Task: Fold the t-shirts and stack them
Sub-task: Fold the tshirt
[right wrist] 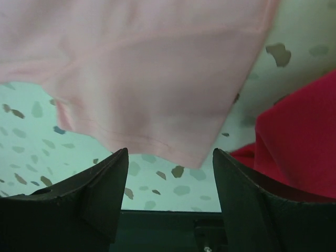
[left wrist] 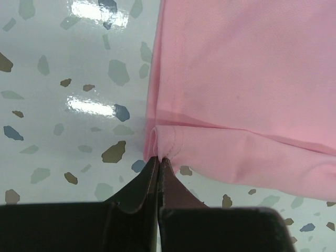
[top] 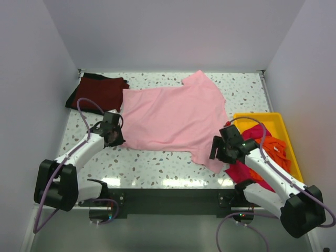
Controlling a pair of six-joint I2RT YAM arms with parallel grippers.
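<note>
Five tees share the worktop (top: 157,168). The pink tee (top: 176,113) lies spread flat at its middle, one sleeve toward 12 o'clock and the other toward 5 o'clock. The left pincer (top: 118,138) is at the tee's 8 o'clock corner, pressed together and pinching the hem there; the wrist view shows the cloth puckered right at the tips. The right pincer (top: 216,149) sits at 5 o'clock, jaws spread, with the sleeve edge just ahead of them and nothing gripped. The maroon tee (top: 100,92) lies folded at 10 o'clock, touching the pink one, with a black tee (top: 72,101) showing under it. A yellow tray (top: 262,116) at 3 o'clock holds the orange tee (top: 275,149), and the magenta tee (top: 242,170) spills over its near edge.
</note>
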